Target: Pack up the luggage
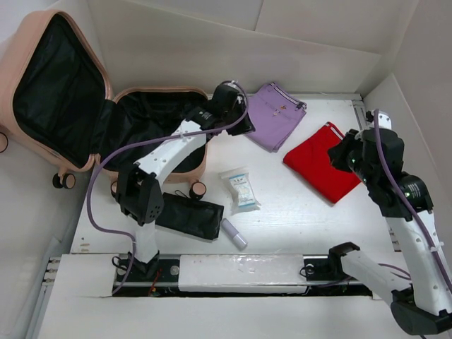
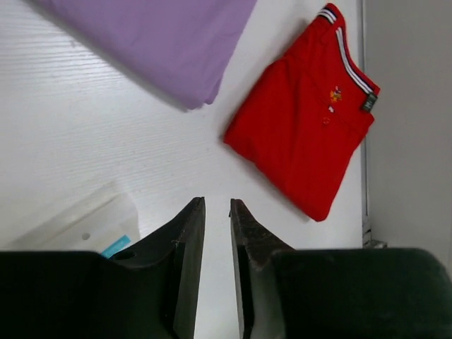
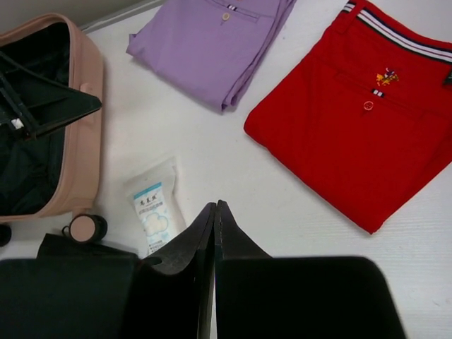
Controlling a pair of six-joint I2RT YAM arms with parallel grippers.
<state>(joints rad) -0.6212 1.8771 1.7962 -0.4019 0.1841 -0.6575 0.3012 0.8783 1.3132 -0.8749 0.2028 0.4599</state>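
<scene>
The luggage (image 1: 14, 60) lies open at the back left, its peach-pink lid propped up and the black-lined base (image 3: 83, 127) flat on the table. My left gripper (image 1: 241, 124) hovers just right of the base, near a folded purple garment (image 1: 275, 113). Its jaws (image 2: 217, 205) stand a narrow gap apart with nothing between them. My right gripper (image 1: 339, 157) is over the right part of a folded red garment (image 1: 321, 169). Its fingers (image 3: 215, 206) are pressed together and hold nothing.
A white packet (image 1: 240, 187) lies mid-table. A flat black pouch (image 1: 189, 217) and a small lilac tube (image 1: 234, 234) sit near the front. The red garment (image 3: 360, 134) and purple garment (image 3: 212, 49) lie apart. White walls enclose the table.
</scene>
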